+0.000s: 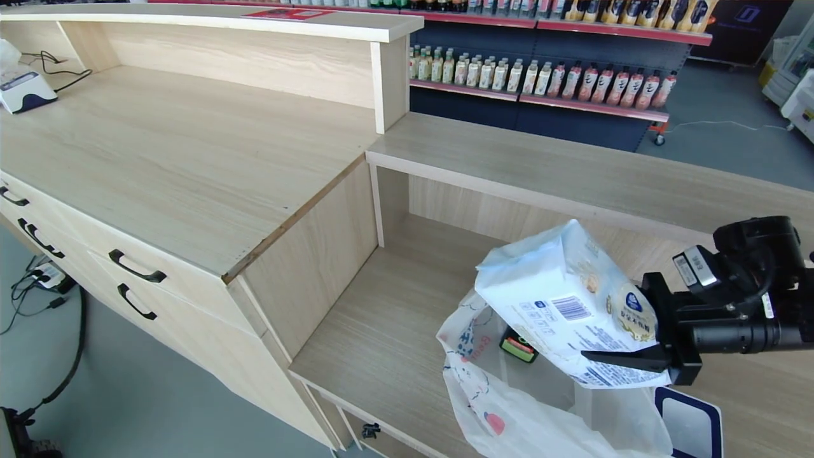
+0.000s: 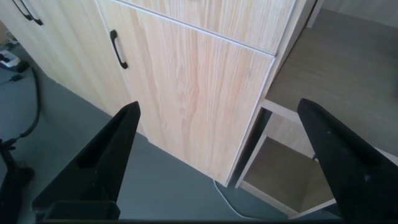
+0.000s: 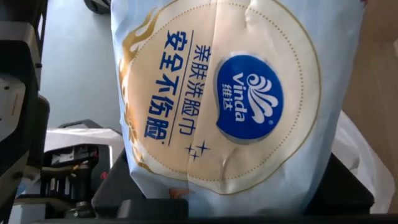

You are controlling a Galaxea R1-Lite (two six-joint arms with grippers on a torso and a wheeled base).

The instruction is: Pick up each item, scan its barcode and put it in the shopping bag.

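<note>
Head view: the right jaws are clamped on one end of the pack (image 1: 566,305), one finger across its barcode side and one behind. They hold it tilted, barcode up, over the open mouth of the bag (image 1: 502,413), which stands on the tabletop (image 1: 381,331) with a small green item (image 1: 518,346) inside. Left wrist view: the left jaws stand wide apart above the floor (image 2: 174,186) beside a cabinet (image 2: 199,93). Right wrist view: the pack (image 3: 230,93) sits between the right jaws, its printed end face toward the camera.

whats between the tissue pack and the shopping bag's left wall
Head view: a small green-and-red item lies in the shopping bag, by the tissue pack.
</note>
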